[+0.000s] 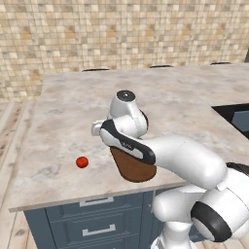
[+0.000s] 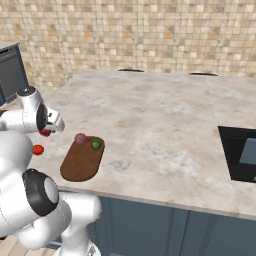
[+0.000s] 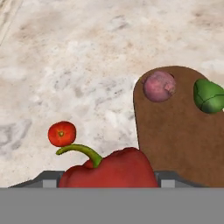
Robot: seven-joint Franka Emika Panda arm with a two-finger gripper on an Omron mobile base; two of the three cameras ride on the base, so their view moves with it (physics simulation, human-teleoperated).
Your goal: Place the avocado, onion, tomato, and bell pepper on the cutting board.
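Observation:
My gripper (image 3: 109, 180) is shut on the red bell pepper (image 3: 111, 170), whose green stem curls up toward the camera. In the right base view the bell pepper (image 2: 45, 132) hangs under the hand above the counter, left of the cutting board (image 2: 80, 164). The dark-brown cutting board (image 3: 175, 135) carries the pinkish onion (image 3: 159, 86) and the green avocado (image 3: 209, 95) at its far end. The onion (image 2: 80, 138) and avocado (image 2: 96, 144) lie side by side. The small red tomato (image 3: 61, 133) lies on the counter left of the board, also seen as the tomato (image 1: 82, 162).
The marble counter (image 2: 150, 115) stretches far behind and right of the board. A dark sink (image 2: 242, 152) is cut into its right end. The counter's front edge (image 1: 97, 197) runs just in front of the board (image 1: 136, 170), above blue drawers.

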